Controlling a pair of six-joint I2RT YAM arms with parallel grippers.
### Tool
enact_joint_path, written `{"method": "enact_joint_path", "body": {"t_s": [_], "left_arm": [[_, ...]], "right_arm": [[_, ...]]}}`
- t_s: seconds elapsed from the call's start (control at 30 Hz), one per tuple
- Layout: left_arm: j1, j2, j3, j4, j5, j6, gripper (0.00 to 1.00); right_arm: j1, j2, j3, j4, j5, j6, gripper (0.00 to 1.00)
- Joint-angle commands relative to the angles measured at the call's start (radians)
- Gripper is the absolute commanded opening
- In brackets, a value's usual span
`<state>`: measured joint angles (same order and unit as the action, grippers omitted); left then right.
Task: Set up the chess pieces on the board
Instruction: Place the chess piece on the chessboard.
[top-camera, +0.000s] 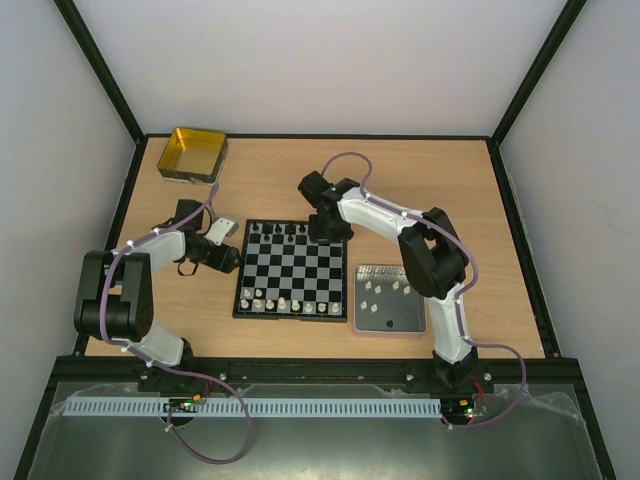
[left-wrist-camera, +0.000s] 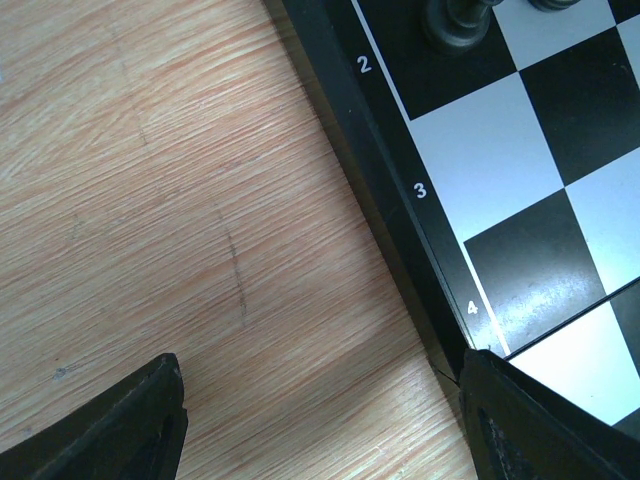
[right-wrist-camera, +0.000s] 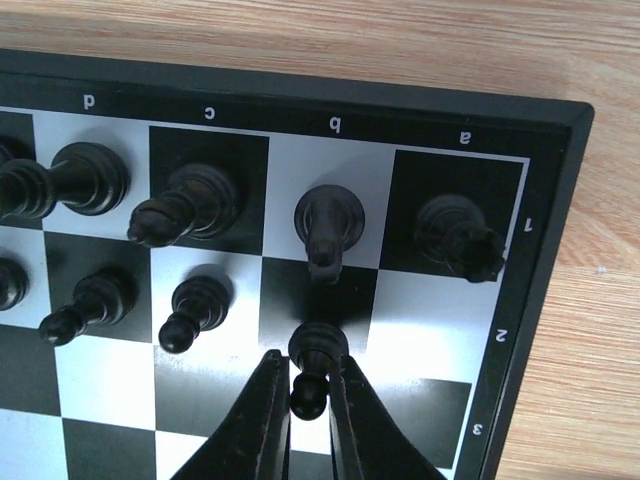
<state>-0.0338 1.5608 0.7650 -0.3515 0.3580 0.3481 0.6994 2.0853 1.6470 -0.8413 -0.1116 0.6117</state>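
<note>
Right claw (right-wrist-camera: 308, 365) is narrow, pinched on the head of a black pawn (right-wrist-camera: 318, 345). The pawn stands upright on the second-row b square of the board (right-wrist-camera: 300, 95), between the two fingers, its long axis straight up off the surface. A back-row piece (right-wrist-camera: 328, 225) sits close at its 12 o'clock and another pawn (right-wrist-camera: 195, 305) at its 9 o'clock.

I judge the placing nearly done. Next I let go and lift straight up with no sideways drift, or the neighbours may tip.

From above, this square lies toward the board's 1 o'clock corner. Left claw (left-wrist-camera: 320, 360) is wide and holds nothing, off the board's 9 o'clock edge. White pieces (top-camera: 385, 290) sit in the grey tray (top-camera: 410, 318) at the board's 4 o'clock, and the right arm is nearer to them.
</note>
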Motion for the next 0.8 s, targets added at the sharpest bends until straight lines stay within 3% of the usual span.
{"method": "enact_joint_path", "body": {"t_s": [0.0,0.77], "left_arm": [[0.005,-0.019,-0.013,-0.020,0.011,0.008,0.75],[0.005,-0.016,-0.011,-0.020,0.011,0.008,0.75]], "right_arm": [[-0.008,0.025,0.028,0.010,0.002,-0.012,0.10],[-0.018,0.033,0.039,0.016,0.001,-0.016,0.15]]}}
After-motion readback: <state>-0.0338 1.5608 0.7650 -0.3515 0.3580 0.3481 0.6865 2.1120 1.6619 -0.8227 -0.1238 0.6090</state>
